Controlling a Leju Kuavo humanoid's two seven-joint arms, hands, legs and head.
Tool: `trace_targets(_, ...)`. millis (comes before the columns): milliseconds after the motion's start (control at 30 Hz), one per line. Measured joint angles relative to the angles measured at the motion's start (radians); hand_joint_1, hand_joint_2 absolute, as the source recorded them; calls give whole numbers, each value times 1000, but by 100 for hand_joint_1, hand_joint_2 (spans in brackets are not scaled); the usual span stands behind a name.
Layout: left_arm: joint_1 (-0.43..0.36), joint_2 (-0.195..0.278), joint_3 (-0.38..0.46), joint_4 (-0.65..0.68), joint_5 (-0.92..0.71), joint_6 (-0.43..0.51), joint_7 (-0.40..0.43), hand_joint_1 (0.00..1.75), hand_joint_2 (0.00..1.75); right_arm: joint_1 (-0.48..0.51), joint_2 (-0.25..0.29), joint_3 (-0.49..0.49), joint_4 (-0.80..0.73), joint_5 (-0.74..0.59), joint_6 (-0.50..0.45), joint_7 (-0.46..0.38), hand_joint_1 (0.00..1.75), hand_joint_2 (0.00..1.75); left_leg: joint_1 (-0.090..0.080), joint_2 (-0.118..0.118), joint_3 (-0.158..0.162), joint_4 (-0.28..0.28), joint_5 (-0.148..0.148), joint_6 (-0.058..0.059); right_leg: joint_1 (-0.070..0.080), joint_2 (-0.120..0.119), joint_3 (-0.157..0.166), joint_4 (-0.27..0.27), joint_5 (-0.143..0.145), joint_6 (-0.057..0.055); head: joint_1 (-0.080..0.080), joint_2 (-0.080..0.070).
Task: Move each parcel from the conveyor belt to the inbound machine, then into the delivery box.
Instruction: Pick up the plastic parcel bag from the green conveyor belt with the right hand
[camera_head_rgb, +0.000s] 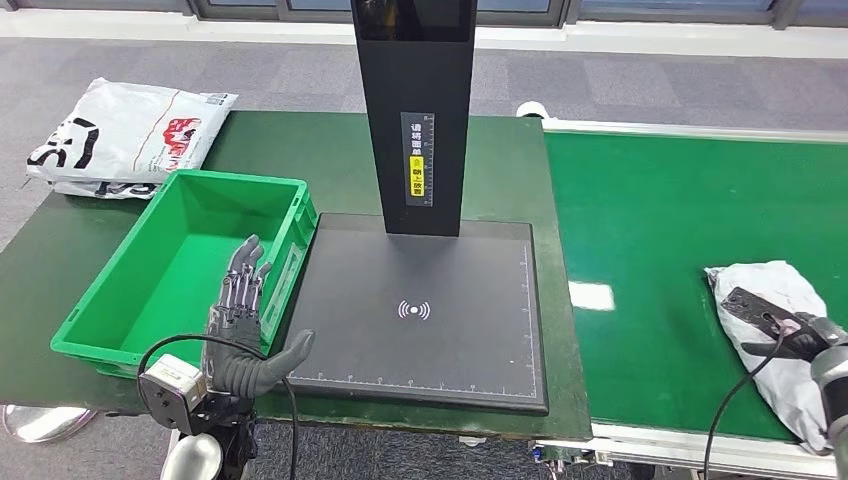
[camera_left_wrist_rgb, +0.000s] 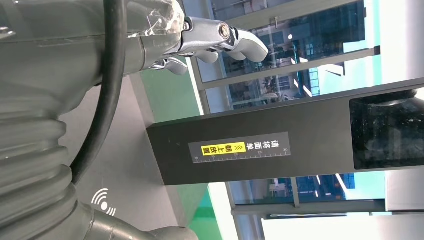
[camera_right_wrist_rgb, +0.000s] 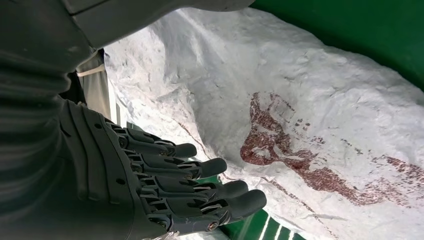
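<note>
The white parcel lies at the near right of the green conveyor belt, a soft crumpled bag whose long axis runs from the far left toward the near right corner of the belt. The right hand is at it, on its near right portion. In the right wrist view the dark fingers reach out nearly straight alongside the bag's edge, low at the belt, not yet curled round it; whether they touch the plastic I cannot tell. The left hand hovers well apart with fingers spread and nothing in it, over the right wall of the green box. Between the two lies the black scanner plate, so the parcel's way leads leftward, and the right hand is plainly the nearer one.
</note>
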Motion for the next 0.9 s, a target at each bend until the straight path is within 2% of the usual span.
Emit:
trace_targets(133, 0, 2, 0, 0, 1, -1, 0, 0, 175, 0, 0, 0, 0, 0, 7, -6, 0, 175, 0, 0, 0, 0, 0, 0, 0, 0, 0, 0, 0, 0, 0, 0)
trace_targets(300, 0, 5, 1, 1, 15, -18, -2, 0, 175, 2, 0, 24, 6, 5, 83, -47, 0, 175, 0, 0, 0, 0, 0, 0, 0, 0, 0, 0, 0, 0, 0, 0)
trace_targets(467, 1, 7, 1, 4, 26, -30, -8, 0, 175, 15, -16, 60, 13, 32, 148, -12, 0, 175, 0, 0, 0, 0, 0, 0, 0, 0, -1, 0, 0, 0, 0, 0)
trace_targets(567, 2, 7, 1, 7, 40, -38, -13, 0, 175, 28, -40, 89, 15, 50, 188, -18, 0, 175, 0, 0, 0, 0, 0, 0, 0, 0, -1, 0, 0, 0, 0, 0)
trace_targets(733, 2, 8, 1, 20, 66, -52, -21, 0, 175, 94, -91, 180, 15, 91, 211, -84, 0, 175, 0, -3, 0, 0, -1, 1, 0, -3, 0, -1, -1, 1, 0, 0)
trace_targets(900, -1, 8, 1, 28, 74, -54, -23, 0, 175, 175, -77, 258, 15, 87, 185, -72, 0, 175, 2, -3, 2, 0, -2, 1, 3, -3, 3, -1, -2, 1, 0, 0)
